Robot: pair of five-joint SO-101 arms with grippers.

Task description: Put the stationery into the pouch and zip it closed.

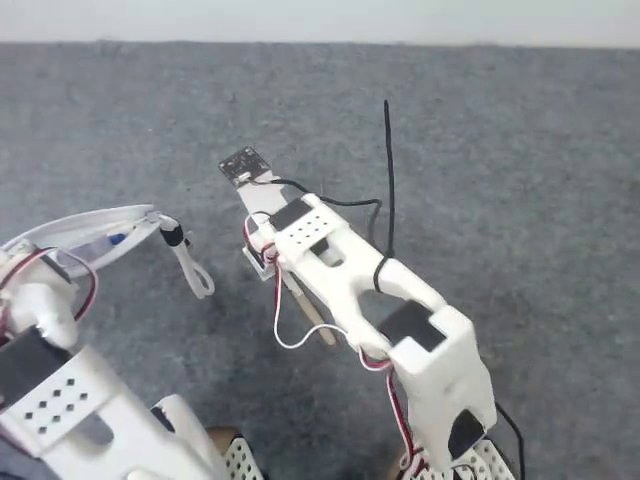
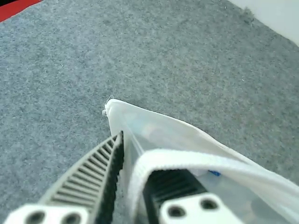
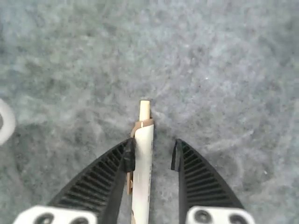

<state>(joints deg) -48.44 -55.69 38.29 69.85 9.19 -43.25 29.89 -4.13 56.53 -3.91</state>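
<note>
A white translucent pouch (image 1: 90, 232) hangs at the left, its mouth rim held up off the grey table. My left gripper (image 2: 133, 156) is shut on that rim, one finger inside the pouch (image 2: 187, 140) and one outside. Something blue (image 2: 214, 173) shows through the pouch wall. A white pen (image 3: 142, 154) with a tan tip lies on the carpet. My right gripper (image 3: 153, 150) stands open around it, the pen against one finger and a gap to the other. From the high view the pen (image 1: 305, 305) pokes out under the right gripper (image 1: 265, 262).
A white strap loop (image 1: 193, 265) with a black zipper pull (image 1: 172, 236) dangles from the pouch's end near the right arm. A black cable (image 1: 388, 170) rises from the right arm. Grey carpet (image 1: 500, 150) stretches bare to the back and right.
</note>
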